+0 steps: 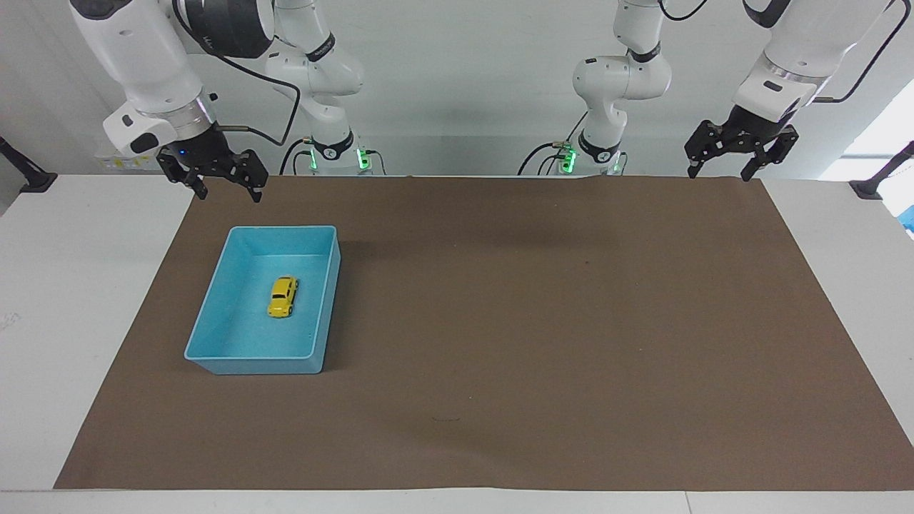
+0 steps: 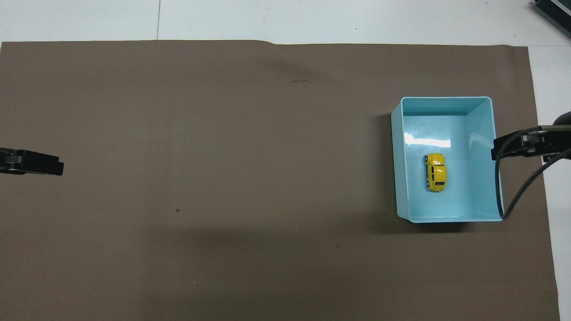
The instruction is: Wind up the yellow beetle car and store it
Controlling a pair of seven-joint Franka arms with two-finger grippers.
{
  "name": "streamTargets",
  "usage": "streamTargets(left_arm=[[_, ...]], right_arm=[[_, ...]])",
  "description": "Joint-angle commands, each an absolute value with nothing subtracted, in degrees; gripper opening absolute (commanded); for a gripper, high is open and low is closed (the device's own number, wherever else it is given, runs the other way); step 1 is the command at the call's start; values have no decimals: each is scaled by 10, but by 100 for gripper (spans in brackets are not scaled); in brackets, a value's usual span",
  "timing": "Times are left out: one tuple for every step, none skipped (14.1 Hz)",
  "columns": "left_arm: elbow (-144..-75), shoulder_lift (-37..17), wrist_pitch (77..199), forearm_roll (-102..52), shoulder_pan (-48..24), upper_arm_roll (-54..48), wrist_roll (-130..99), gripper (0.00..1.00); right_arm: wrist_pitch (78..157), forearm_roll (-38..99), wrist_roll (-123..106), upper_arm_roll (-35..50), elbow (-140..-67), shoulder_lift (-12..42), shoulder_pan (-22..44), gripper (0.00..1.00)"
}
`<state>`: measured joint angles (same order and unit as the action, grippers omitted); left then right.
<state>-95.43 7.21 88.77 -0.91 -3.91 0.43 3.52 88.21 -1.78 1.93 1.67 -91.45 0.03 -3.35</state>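
The yellow beetle car (image 1: 283, 297) lies on its wheels on the floor of a light blue bin (image 1: 214, 335), about at the bin's middle; it also shows in the overhead view (image 2: 436, 172). My right gripper (image 1: 230, 195) is open and empty, up in the air over the mat's edge just outside the bin's wall toward the right arm's end. It touches neither bin nor car. My left gripper (image 1: 718, 175) is open and empty; it waits over the middle of the mat's edge at the left arm's end.
A brown mat (image 1: 543, 321) covers most of the white table (image 1: 64, 300). The bin (image 2: 486, 133) stands on it toward the right arm's end. The right arm's cable (image 2: 513, 196) hangs over the bin's wall in the overhead view.
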Motion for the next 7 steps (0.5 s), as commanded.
streamTargets(left_arm=[[-949,75,876,-9,-29,-1,43,100],[-949,75,876,-9,-29,-1,43,100],[-949,75,876,-9,-29,-1,43,100],[-949,75,876,-9,-29,-1,43,100],[-949,75,876,-9,-29,-1,43,100],[-949,75,876,-9,-29,-1,43,100],[-949,75,876,-9,-29,-1,43,100]], right_arm=[[875,-12,1,18,-917,-11,-37,100],[875,-11,1,17,-918,-12,-37,100],[875,-11,1,16,-918,-13,-37,100],[875,-11,1,15,-918,-13,-37,100],[875,-11,1,14,-918,-13,-37,100],[875,-11,1,15,-918,-13,-37,100],[875,-11,2,15,-919,-13,-37,100]])
